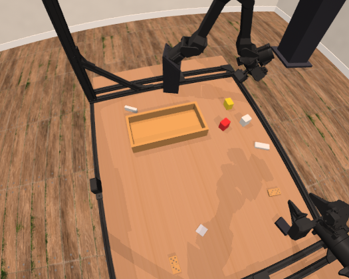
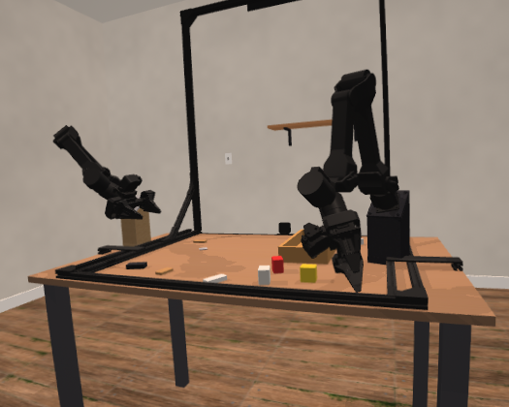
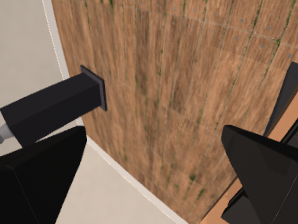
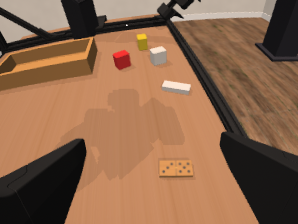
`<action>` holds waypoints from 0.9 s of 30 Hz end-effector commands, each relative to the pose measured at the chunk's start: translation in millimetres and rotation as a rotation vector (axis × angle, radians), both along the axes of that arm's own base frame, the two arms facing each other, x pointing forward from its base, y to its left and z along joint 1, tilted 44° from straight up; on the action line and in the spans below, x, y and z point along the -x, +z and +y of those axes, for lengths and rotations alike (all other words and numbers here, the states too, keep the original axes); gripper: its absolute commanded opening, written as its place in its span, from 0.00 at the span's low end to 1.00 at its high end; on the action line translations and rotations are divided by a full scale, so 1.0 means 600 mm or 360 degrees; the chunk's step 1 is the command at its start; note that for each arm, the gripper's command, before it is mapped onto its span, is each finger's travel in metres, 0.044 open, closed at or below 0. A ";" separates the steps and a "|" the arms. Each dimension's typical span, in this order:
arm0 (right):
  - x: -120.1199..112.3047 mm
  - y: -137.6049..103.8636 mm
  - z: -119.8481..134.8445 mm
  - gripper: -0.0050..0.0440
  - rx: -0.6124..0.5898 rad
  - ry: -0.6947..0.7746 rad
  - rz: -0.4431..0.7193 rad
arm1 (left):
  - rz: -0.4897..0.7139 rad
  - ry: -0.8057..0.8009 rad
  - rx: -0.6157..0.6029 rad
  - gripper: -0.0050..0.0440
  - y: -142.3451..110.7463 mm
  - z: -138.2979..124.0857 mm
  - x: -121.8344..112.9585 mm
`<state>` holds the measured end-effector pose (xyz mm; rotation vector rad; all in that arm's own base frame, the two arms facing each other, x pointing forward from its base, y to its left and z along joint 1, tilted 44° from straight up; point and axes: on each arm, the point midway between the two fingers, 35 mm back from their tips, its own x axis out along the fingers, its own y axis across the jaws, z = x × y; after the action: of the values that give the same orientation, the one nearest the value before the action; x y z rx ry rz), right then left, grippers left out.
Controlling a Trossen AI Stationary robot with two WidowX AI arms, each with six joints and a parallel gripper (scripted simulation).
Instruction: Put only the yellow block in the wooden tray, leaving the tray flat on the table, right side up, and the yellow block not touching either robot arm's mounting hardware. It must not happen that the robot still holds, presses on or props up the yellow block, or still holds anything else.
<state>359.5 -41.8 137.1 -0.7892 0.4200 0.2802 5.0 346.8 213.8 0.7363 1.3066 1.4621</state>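
Observation:
The yellow block [image 1: 228, 103] sits on the table right of the empty wooden tray [image 1: 167, 125], which lies flat and right side up. The block also shows in the exterior view [image 2: 308, 272] and in the right wrist view [image 4: 141, 40]. My left gripper [image 1: 250, 74] [image 2: 351, 271] is open and empty. It points down at the table's far right corner rail, beyond the yellow block. Its wrist view shows floor, wall and the table corner. My right gripper [image 1: 287, 216] is open and empty. It hovers over the near right corner, far from the block.
A red block [image 1: 225, 123] and a white block [image 1: 245, 119] lie close to the yellow one. White bars [image 1: 262, 145] [image 1: 131, 108], two dominoes [image 1: 274, 191] [image 1: 174, 264] and a white tile [image 1: 201, 230] are scattered. A black frame rail edges the table.

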 end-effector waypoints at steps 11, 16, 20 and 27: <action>-0.004 -0.073 0.132 0.92 -0.0016 0.0367 0.0084 | -0.0250 -0.0480 0.0466 0.92 -0.065 -0.084 -0.175; 0.007 -0.100 0.193 0.92 -0.0016 0.0536 0.0104 | -0.0276 -0.0647 0.0751 0.92 -0.103 -0.159 -0.225; 0.017 -0.115 0.227 0.92 -0.0015 0.0631 0.0116 | -0.0276 -0.0723 0.0900 0.92 -0.119 -0.203 -0.244; 0.025 -0.124 0.248 0.92 -0.0014 0.0692 0.0123 | -0.0268 -0.0764 0.0995 0.92 -0.129 -0.233 -0.252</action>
<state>347.0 104.4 67.9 -0.8588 0.3096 0.7065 154.3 212.0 134.8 0.4598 1.2541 0.6659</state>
